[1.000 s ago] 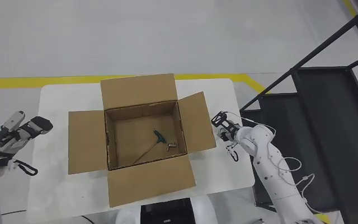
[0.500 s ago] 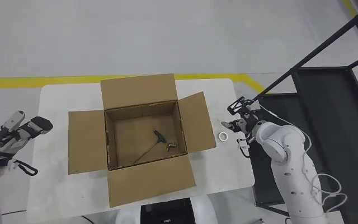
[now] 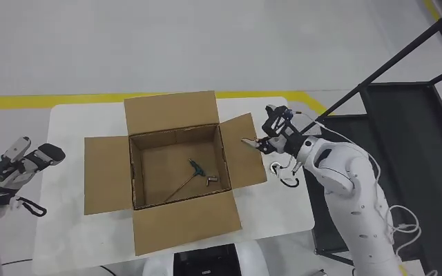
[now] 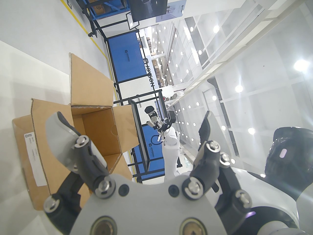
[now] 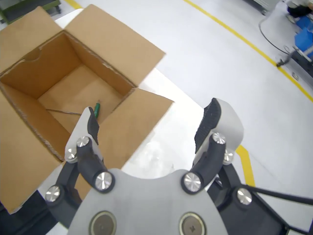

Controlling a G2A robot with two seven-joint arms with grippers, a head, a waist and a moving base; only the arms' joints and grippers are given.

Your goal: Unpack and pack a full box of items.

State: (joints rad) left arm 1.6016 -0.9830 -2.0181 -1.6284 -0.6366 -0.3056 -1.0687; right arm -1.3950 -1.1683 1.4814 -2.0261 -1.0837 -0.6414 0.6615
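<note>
An open cardboard box stands in the middle of the white table, all four flaps spread out. On its floor lie a thin tool with a green handle and a small metal piece. My right gripper hangs open over the box's right flap, holding nothing. In the right wrist view its fingers frame part of the flap and bare table. My left gripper is off the table's left edge, open and empty, facing the box.
A small white ring lies on the table just right of the right flap, under my right arm. A dark metal rack stands close to the table's right side. Yellow floor tape runs behind the table.
My right gripper pulled away to the right, uncovering the white ring on the table, then swung back left and up over the right flap. The left arm kept still.
</note>
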